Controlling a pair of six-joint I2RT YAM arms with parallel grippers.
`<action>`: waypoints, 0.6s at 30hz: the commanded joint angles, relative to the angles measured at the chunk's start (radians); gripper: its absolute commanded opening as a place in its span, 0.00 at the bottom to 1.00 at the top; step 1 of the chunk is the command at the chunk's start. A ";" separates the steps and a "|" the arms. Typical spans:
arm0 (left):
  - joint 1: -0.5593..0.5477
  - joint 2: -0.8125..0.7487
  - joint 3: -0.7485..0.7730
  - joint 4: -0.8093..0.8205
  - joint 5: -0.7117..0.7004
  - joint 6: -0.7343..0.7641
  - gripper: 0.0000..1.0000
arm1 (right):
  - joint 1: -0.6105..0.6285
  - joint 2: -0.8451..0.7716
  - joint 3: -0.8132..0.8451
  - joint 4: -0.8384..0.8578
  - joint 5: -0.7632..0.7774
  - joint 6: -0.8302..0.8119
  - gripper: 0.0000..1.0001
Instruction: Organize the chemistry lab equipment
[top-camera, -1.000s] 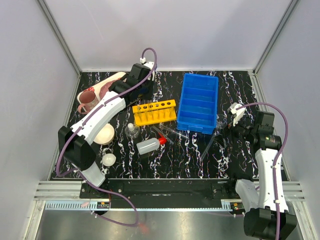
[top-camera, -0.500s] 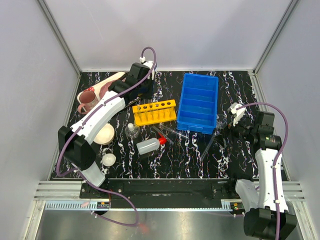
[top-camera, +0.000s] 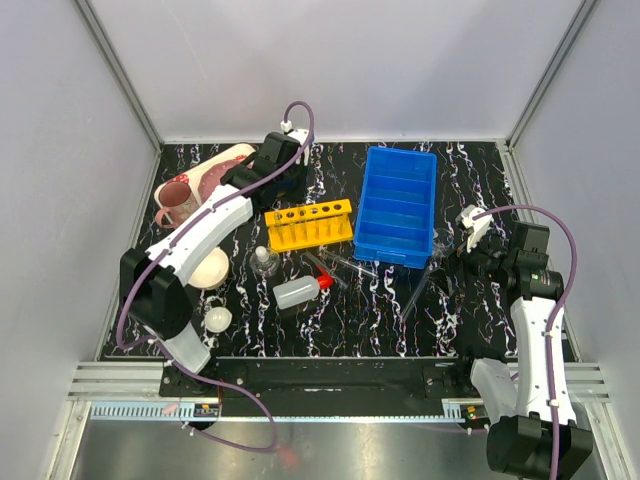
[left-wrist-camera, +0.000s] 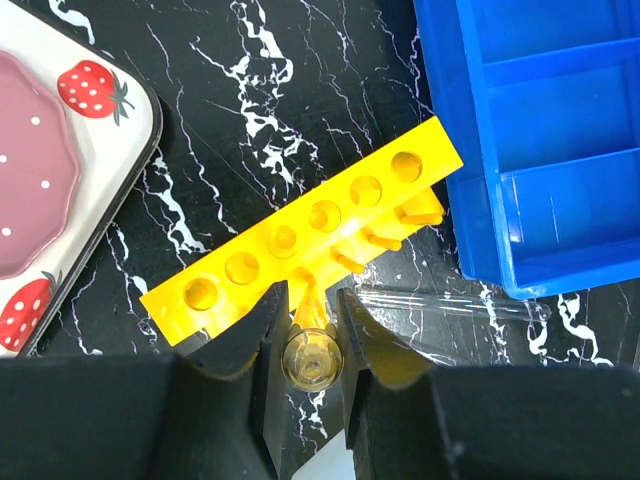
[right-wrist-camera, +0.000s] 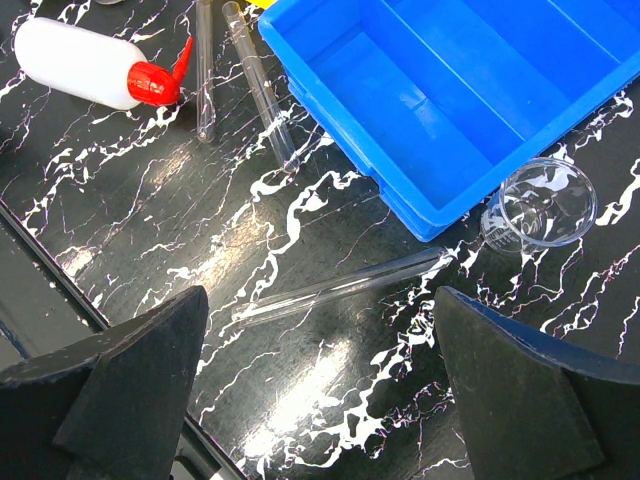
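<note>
My left gripper (left-wrist-camera: 311, 345) is shut on a thin clear test tube (left-wrist-camera: 311, 358), seen end-on between the fingers, just over the near edge of the yellow holed rack (left-wrist-camera: 310, 230). In the top view the left gripper (top-camera: 275, 182) is behind the rack (top-camera: 309, 223). My right gripper (right-wrist-camera: 315, 330) is wide open and empty above a test tube (right-wrist-camera: 340, 288) lying on the table. Two more tubes (right-wrist-camera: 258, 85) lie beside the red-capped squeeze bottle (right-wrist-camera: 95, 65). The flask (top-camera: 264, 261) and the small white dish (top-camera: 217, 319) stand at the left.
A blue divided bin (top-camera: 398, 205) stands right of the rack, with a small clear beaker (right-wrist-camera: 540, 205) at its corner. A larger white bowl (top-camera: 208, 268), a pink mug (top-camera: 175, 198) and a strawberry tray (top-camera: 215, 170) are at the left.
My left gripper has shifted slightly down with the tube in it. The right arm has not moved.
</note>
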 joint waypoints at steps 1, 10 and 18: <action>0.005 0.000 -0.026 0.070 0.030 0.013 0.18 | -0.006 -0.003 -0.001 0.021 -0.034 0.000 1.00; 0.004 -0.003 -0.124 0.140 0.061 0.014 0.21 | -0.007 -0.003 -0.001 0.021 -0.034 0.000 1.00; 0.004 -0.024 -0.147 0.153 0.063 0.019 0.37 | -0.009 -0.003 -0.001 0.018 -0.036 -0.003 1.00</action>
